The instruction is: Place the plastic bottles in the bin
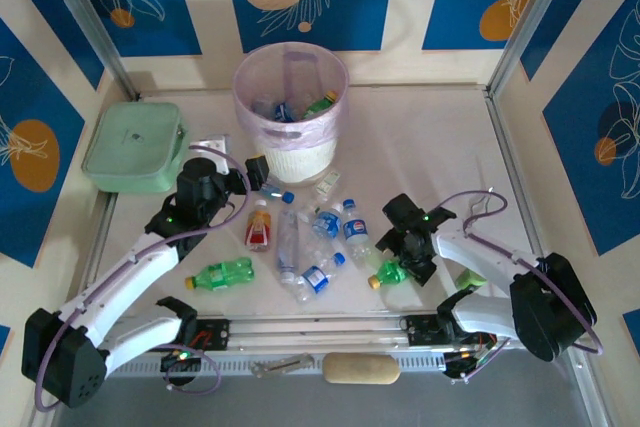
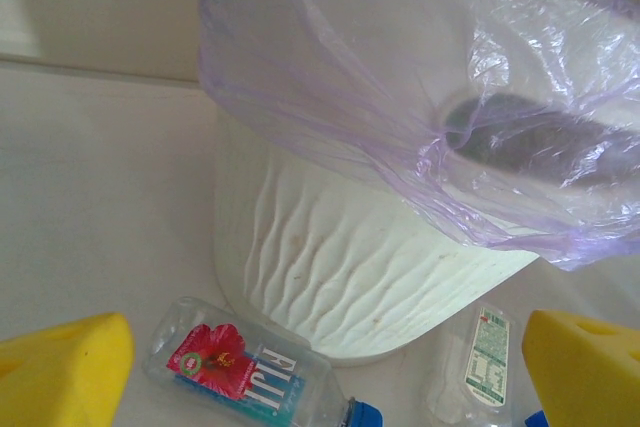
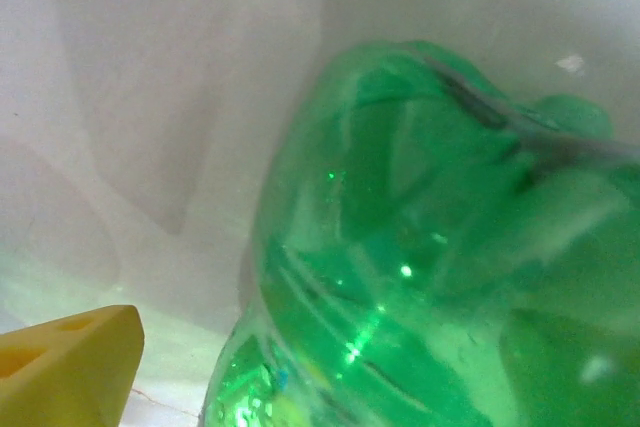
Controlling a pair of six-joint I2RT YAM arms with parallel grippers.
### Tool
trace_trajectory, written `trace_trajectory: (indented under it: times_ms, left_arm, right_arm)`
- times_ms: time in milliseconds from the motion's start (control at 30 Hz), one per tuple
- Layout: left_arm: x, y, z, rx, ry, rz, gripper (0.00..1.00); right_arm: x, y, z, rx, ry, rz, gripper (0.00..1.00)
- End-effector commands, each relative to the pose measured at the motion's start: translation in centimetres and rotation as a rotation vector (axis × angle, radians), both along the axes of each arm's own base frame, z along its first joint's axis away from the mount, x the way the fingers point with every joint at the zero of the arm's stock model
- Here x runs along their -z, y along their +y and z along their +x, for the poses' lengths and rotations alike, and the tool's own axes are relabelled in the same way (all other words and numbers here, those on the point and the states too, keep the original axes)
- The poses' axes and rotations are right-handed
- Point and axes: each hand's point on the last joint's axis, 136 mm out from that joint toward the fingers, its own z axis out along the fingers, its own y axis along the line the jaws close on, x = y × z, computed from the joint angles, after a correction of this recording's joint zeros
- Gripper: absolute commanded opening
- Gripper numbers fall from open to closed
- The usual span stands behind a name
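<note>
Green bottle at five o'clock, close under right gripper, grip unclear, seemingly mid-pickup; left gripper gaping beside bin at twelve o'clock; next likely firm clamp, lift, carry binward.

The one word I can read is "FIJI", in pale capitals on the label of a clear bottle lying at the foot of the bin, next to a printed red flower. Just right of it, also by the bin's base, a small clear bottle carries a white-and-green label whose fine print I cannot make out. In front of the bin, the red-labelled bottle and the blue-labelled bottles show nothing legible.
</note>
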Motion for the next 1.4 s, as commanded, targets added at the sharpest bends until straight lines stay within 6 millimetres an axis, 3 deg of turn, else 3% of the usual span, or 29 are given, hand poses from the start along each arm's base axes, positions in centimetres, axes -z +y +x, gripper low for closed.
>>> trace_trajectory:
  times_ms: [0, 267, 433, 633, 800, 1100, 1367]
  left_arm:
    - [-1.0, 0.2, -0.3, -0.01, -0.026, -0.017, 0.99]
    - [-1.1, 0.6, -0.6, -0.022, -0.025, -0.016, 0.99]
    - [-0.9, 0.8, -0.7, -0.029, -0.024, -0.019, 0.99]
    - [-0.5, 1.0, -0.6, -0.042, -0.011, -0.016, 1.0]
    - [0.3, 1.5, -0.6, -0.068, 0.01, -0.005, 1.0]
    - [2.1, 2.9, -0.7, -0.127, 0.064, -0.034, 0.99]
    - [5.0, 4.5, -0.5, -0.18, 0.158, -0.192, 1.0]
  right_arm:
    - [0.7, 0.1, -0.5, 0.016, 0.019, 0.001, 0.91]
    - [1.0, -0.2, -0.6, 0.012, 0.01, -0.008, 0.69]
    - [0.4, -0.2, -0.1, -0.005, -0.023, -0.01, 0.61]
    - [-2.4, 0.3, 2.6, -0.12, -0.127, -0.012, 0.56]
    - [-7.2, 1.1, 6.6, -0.264, -0.315, -0.009, 0.55]
    - [-18.8, 2.7, 14.9, -0.46, -0.718, 0.04, 0.53]
    - [-30.8, 7.4, 22.0, -0.619, -1.096, 0.1, 0.53]
